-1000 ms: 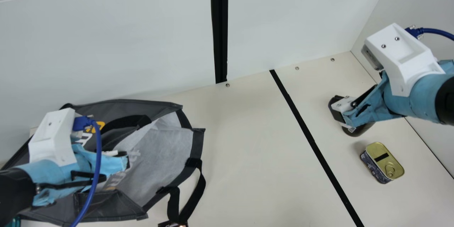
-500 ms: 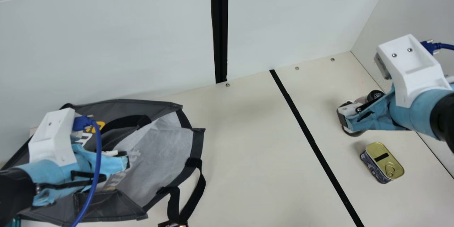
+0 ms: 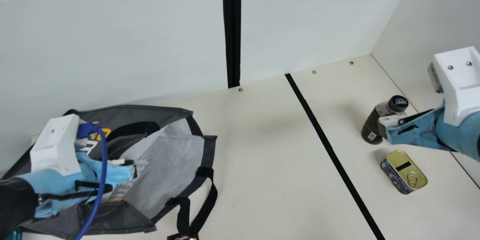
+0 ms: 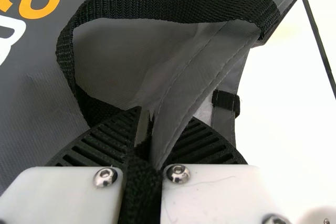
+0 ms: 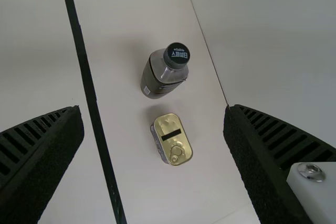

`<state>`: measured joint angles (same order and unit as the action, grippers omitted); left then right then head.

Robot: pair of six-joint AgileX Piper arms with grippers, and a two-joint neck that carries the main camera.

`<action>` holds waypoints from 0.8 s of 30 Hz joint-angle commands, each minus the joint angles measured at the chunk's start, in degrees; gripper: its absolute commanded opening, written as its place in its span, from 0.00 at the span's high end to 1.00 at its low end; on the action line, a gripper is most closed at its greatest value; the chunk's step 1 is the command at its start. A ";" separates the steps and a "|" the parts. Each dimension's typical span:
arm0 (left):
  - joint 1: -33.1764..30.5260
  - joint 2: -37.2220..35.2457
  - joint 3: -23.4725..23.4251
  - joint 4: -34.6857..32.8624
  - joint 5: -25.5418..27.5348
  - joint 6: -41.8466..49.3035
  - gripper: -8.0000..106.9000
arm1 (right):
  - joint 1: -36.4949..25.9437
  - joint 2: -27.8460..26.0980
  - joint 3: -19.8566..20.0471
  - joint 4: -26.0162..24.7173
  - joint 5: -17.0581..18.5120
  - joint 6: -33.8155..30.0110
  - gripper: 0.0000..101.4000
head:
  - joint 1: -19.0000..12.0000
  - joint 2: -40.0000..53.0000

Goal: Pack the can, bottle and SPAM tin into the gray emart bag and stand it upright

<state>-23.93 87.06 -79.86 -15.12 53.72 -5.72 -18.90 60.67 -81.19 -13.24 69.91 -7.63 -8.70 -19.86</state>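
Gray emart bag: the bag (image 3: 168, 168) is lying on its side in the lower left of the main view, its pale lining (image 3: 178, 150) being turned toward the frame's middle.
Left gripper: a fold of the bag's edge (image 4: 181, 100) and some black webbing (image 4: 142, 190) are being pinched between the ribbed fingers of the left gripper (image 4: 157, 121).
Right gripper: the fingers are being held wide apart, with nothing being grasped by the right gripper (image 5: 154, 113).
Bottle: the dark bottle (image 3: 378, 116) is standing upright at the right of the main view, well apart from the bag.
SPAM tin: the tin (image 3: 405, 172) is resting at the lower right of that view, ring-pull side up, near the bottle.
Can: whether it is being kept inside cannot be told, the bag's depths being partly masked by the left arm (image 3: 63, 187).
Packing done: at least the bag is being held, apparently for loading.
Packing left: bottle and tin are awaiting a place inside; after that, the bag is needing to be stood upright.
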 commanded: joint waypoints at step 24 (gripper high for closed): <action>0.00 0.00 0.00 0.00 0.00 0.00 1.00 | -5.84 -4.03 1.20 2.25 -0.01 -3.21 0.06 | -1.30 -0.14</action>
<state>-23.93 87.06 -79.86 -15.12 53.72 -5.72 -24.76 56.64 -80.02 -11.10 69.93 -10.88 -8.70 -19.95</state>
